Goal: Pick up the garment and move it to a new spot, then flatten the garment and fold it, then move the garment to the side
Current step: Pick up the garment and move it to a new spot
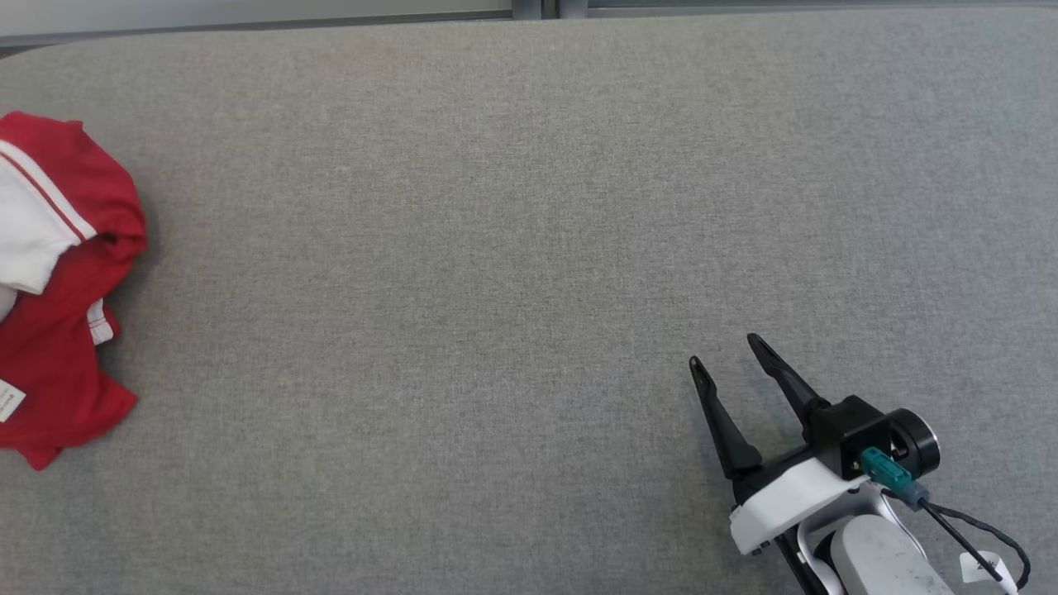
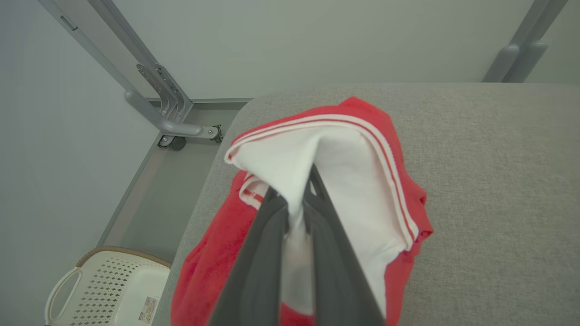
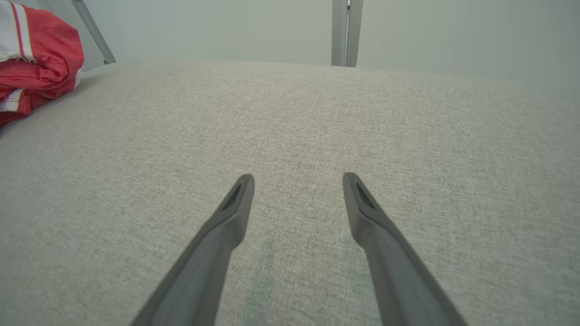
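Right hand [image 1: 725, 350] appears at the lower right of the head view, with its two long dark fingers apart and nothing between them. The fingers point up and a little to the left over the wide grey fabric-covered surface [image 1: 496, 289]. At the left border of this view the crumpled red and white cloth garment [image 1: 58, 330] lies on the surface, well apart from the right hand. Its long axis goes from far to near along that border, and a small white label shows at its near end.

In the left wrist view, the left hand [image 2: 294, 199] is clamped on a white fold of the garment [image 2: 362, 190]; the cloth stands in a narrow ridge between the two closed fingers. The garment lies close to the rounded corner of the surface [image 2: 498, 181], and its length goes from the lower left of the view toward the top. Below the edge of the surface, a white perforated plastic basket [image 2: 113, 290] with a handle stands on the floor, and a grey metal frame [image 2: 167, 122] is behind it.

In the right wrist view, the fingers of the right hand [image 3: 297, 181] are wide apart above the bare surface [image 3: 408, 136]. The garment [image 3: 45, 50] is in the upper left corner, far from them. A grey metal post [image 3: 342, 31] stands behind the surface.
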Robot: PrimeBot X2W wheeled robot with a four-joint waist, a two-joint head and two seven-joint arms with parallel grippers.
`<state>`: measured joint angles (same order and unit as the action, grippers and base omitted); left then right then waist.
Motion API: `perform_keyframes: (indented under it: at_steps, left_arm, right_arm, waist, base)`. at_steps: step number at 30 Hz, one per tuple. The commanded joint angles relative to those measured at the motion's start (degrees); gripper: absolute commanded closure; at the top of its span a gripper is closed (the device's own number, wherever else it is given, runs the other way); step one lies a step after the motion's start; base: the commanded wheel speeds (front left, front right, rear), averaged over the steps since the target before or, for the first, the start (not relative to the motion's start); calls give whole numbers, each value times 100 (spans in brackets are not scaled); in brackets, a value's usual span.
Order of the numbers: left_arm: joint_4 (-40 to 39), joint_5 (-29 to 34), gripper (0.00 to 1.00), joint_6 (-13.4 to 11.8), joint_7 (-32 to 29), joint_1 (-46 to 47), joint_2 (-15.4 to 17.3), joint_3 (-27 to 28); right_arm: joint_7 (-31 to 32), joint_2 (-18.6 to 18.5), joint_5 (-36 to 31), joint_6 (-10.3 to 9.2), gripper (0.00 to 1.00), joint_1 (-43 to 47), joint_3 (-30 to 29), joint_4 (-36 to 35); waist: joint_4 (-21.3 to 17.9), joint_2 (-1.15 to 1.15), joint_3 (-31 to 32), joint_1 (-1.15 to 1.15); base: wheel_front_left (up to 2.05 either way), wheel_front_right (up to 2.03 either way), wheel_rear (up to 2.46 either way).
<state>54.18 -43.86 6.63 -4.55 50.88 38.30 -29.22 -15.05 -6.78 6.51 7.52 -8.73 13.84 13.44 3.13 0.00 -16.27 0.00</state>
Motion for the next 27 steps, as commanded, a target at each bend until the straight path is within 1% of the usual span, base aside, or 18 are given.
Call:
perform_keyframes:
  at_steps: [1, 4, 8, 13, 18, 21, 25, 27]
  left_arm:
    - [-53, 82, 100, 20, 128, 181, 2, -30]
    - [-275, 288, 100, 36, 506, 587, 9, -110]
    - [-742, 528, 100, 72, 919, 1102, -108, -316]
    - [-1591, 638, 100, 88, 1135, 1611, -489, -644]
    - [-2512, 424, 100, 87, 1236, 1431, -963, -1010]
    - [-2940, 284, 100, 85, 1371, 1109, -1338, -1167]
    - [-3262, 145, 100, 22, 1595, 551, -1943, -1427]
    - [-3236, 41, 100, 38, 1646, 228, -2306, -1662]
  right_arm:
    - [-21, 6, 47, -6, 0, 58, 3, 25]
    - [-21, 44, 107, -6, 0, 107, 20, 44]
    - [-21, 102, 170, -6, 0, 157, 38, 68]
    - [-21, 151, 218, -6, 0, 254, 56, 85]
    - [-21, 216, 277, -6, 0, 315, 24, 85]
    - [-21, 249, 288, -6, 0, 343, 5, 72]
    - [-21, 281, 304, -6, 0, 351, -19, 80]
    - [-21, 297, 316, -6, 0, 372, -47, 79]
  waist:
    - [65, 0, 119, 0]
    - [87, 0, 290, 0]
    - [79, 0, 498, 0]
    - [-11, 0, 656, 0]
    - [-271, 0, 755, 0]
    - [-469, 0, 744, 0]
    - [-793, 0, 728, 0]
    - [-934, 0, 709, 0]
  base:
    - [0, 0, 0]
    - [0, 0, 0]
    - [0, 0, 0]
    - [0, 0, 0]
    - [0, 0, 0]
    - [0, 0, 0]
    - [0, 0, 0]
    - [0, 0, 0]
